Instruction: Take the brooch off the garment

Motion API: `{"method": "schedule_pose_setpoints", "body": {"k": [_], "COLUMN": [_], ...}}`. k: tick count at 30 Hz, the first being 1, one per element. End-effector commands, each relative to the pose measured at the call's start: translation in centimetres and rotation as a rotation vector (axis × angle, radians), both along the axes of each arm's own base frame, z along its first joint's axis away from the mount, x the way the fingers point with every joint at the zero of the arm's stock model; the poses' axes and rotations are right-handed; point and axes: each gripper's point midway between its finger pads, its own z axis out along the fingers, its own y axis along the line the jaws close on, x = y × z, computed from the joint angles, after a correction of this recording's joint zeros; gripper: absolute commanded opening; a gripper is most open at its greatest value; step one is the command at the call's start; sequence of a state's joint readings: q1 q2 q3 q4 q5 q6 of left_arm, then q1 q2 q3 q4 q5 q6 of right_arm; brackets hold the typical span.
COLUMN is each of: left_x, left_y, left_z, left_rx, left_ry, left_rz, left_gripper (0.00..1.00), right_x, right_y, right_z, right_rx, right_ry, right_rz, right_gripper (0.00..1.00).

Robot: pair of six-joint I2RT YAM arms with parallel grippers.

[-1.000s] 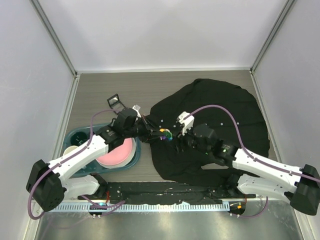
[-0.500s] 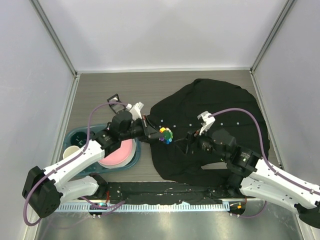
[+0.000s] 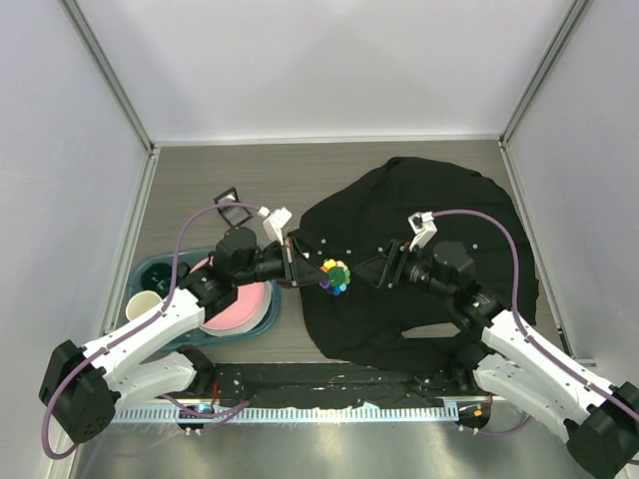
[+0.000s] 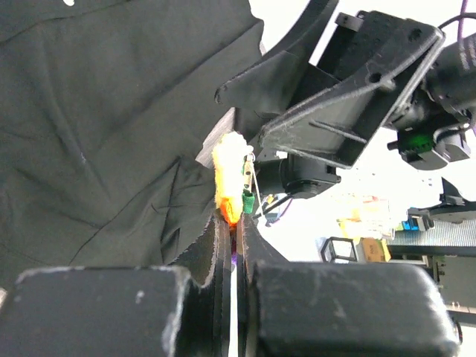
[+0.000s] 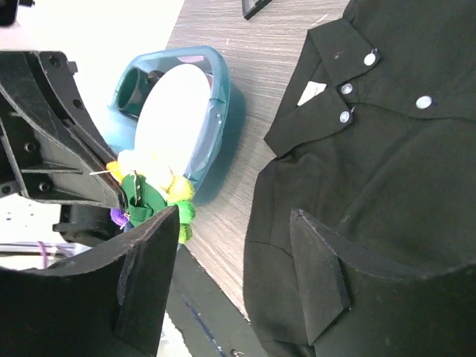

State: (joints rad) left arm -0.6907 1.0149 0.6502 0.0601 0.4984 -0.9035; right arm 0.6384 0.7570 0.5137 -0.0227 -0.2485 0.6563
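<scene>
Two changes stand out against a second ago. The right gripper (image 3: 374,275) has turned, with its fingertips barely shifting, and now sits near the pin but clear of it. The multicoloured flower-shaped brooch (image 3: 335,276), then half hidden between the tools, now shows its full ring of petals.

The left gripper (image 3: 310,268) has its fingers pressed together on the brooch's edge, so the flower juts out just past the fingertips, between the two grippers. From the left wrist, the petal nearest the fingertips looks soft and matte, yellow to orange, with a thin metal pin on the green part. The right gripper's fingers stand wide apart and hold nothing; the brooch lies ahead of its left finger.

The large black button-up shirt (image 3: 449,210) lies crumpled under and beyond the right gripper, with its collar and small white buttons (image 5: 370,58) ahead of that tool. In the right wrist view, bare grey wood-grain table (image 3: 220,180) shows between shirt and brooch.

Beneath the left forearm sits a teal plastic tray (image 3: 160,271). It holds a round pink plate (image 3: 238,307) with a white rim, and a pale cup (image 3: 143,302) stands at the end farthest from the gripper.
</scene>
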Motion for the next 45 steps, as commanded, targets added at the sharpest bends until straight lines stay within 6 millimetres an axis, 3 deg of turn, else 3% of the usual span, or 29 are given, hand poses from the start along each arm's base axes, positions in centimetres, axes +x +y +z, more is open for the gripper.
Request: {"method": "schedule_pose_setpoints", "body": {"k": [1, 7, 12, 20, 35, 45], "left_x": [0.0, -0.1, -0.3, -0.3, -0.6, -0.7], "left_y": [0.1, -0.1, 0.1, 0.1, -0.1, 0.1], "left_z": [0.6, 0.7, 0.7, 0.7, 1.0, 1.0], "left_rx": [-0.002, 0.0, -0.003, -0.012, -0.027, -0.023], "left_ry": [-0.063, -0.061, -0.062, -0.055, -0.055, -0.056], "left_rz": [-0.021, -0.04, -0.035, -0.027, -0.047, -0.048], "left_gripper": [0.0, 0.0, 0.0, 0.0, 0.0, 0.0], "right_x": [-1.3, -1.3, -1.0, -0.9, -0.9, -1.0], "right_y": [1.3, 2.7, 3.2, 4.0, 4.9, 5.2], "right_z": [3.2, 4.5, 3.4, 3.4, 2.4, 2.2], "right_rx": [0.194, 0.28, 0.281, 0.285, 0.267, 0.28], "right_ry": [-0.008, -0.007, 0.022, 0.012, 0.021, 0.03], "right_rz": [0.128, 0.19, 0.205, 0.231, 0.247, 0.27], "right_gripper": [0.68, 0.73, 0.73, 0.68, 0.53, 0.3]}}
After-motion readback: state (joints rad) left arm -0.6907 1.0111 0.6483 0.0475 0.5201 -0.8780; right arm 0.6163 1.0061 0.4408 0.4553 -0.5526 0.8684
